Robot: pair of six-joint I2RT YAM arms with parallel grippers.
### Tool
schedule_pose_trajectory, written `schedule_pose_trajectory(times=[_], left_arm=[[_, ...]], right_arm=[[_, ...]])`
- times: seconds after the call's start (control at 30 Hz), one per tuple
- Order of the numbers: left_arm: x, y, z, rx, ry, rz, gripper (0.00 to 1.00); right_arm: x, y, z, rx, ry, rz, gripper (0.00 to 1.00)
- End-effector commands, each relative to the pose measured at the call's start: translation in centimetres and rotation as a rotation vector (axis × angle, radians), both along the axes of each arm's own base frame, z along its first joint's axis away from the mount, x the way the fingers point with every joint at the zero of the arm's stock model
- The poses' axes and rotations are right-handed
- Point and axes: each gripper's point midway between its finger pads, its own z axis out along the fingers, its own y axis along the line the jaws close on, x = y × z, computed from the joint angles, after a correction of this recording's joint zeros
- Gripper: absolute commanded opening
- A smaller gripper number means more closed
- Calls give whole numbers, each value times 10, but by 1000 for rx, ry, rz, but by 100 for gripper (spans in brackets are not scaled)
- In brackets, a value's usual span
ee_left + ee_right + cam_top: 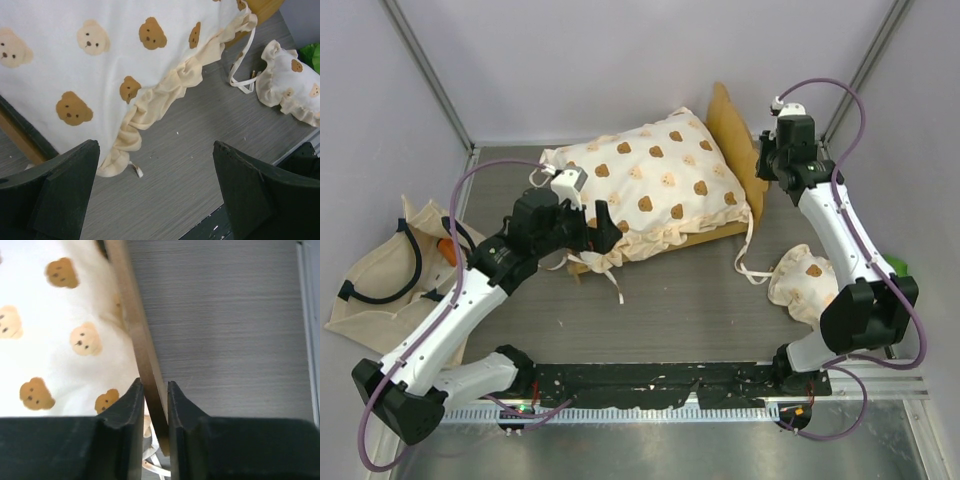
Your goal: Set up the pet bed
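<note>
At the pet bed (pixel 727 125) headboard (pixel 144 350), my right gripper (pixel 155 388) clamps the wood; my left gripper (pixel 155 150) hangs open beside the cushion (pixel 100 65).

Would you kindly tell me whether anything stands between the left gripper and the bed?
Nothing visible does. The open left gripper hangs right beside the bed, with nothing between it and the frill. The right gripper is shut on the headboard.
</note>
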Motion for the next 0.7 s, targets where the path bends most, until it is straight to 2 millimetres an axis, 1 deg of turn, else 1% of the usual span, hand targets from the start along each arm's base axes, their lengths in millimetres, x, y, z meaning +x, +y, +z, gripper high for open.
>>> schedule_pose_trajectory(times=[0.0, 0.03, 0.07, 0.1, 0.13, 0.17, 0.2, 0.23, 0.27, 0.3, 0.33, 0.37, 0.4, 0.43, 0.47, 0.5, 0.53, 0.57, 0.6, 0.63, 0.67], left_arm=[[0, -8, 20, -30, -102, -42, 100], [0, -9, 19, -30, -103, -47, 100], [1, -10, 22, -35, -114, -48, 100], [1, -11, 23, -33, -119, -53, 100], [1, -14, 23, -25, -127, -53, 100], [5, -12, 22, 1, -135, -24, 100], [3, -15, 23, 12, -144, -33, 100], [6, -14, 22, 45, -161, -22, 100], [3, -21, 20, 56, -164, -39, 100], [5, -24, 18, 73, -162, -41, 100], [2, -30, 17, 90, -170, -68, 100], [-4, -41, 16, 96, -181, -100, 100], [-4, -49, 10, 123, -188, -114, 100], [-6, -57, 8, 140, -204, -133, 100], [-14, -77, 10, 148, -249, -193, 100], [-15, -89, -1, 175, -247, -224, 100], [-15, -100, -2, 177, -260, -243, 100], [-18, -110, -4, 192, -280, -276, 100], [-26, -124, -8, 198, -287, -319, 100], [-24, -137, -19, 217, -294, -334, 100], [-24, -142, -24, 237, -311, -350, 100]], right_arm=[[-20, 24, 4, 98, -19, 122, 10], [-26, 32, -1, 129, -11, 150, 6], [-34, 39, 7, 173, -28, 160, 4], [-40, 49, 8, 203, -28, 184, 4], [-47, 53, 3, 227, -19, 178, 3], [-54, 66, 4, 267, -18, 174, 1], [-62, 65, 12, 271, -44, 131, 1], [-69, 70, 3, 287, -31, 136, 1], [-78, 87, 3, 302, -33, 178, 1], [-88, 93, 11, 346, -58, 181, 1], [-95, 101, 2, 362, -49, 189, 1], [-100, 107, 3, 385, -51, 196, 1], [-111, 122, 2, 421, -33, 219, 1], [-114, 116, -1, 406, -50, 160, 1], [-118, 119, -4, 413, -48, 150, 1], [-125, 131, -5, 426, -48, 170, 1], [-129, 133, -12, 443, -37, 156, 1], [-132, 136, -14, 449, -35, 151, 1], [-134, 137, -16, 457, -32, 143, 1], [-138, 139, -19, 461, -26, 146, 1], [-138, 135, -19, 456, -35, 129, 1]])
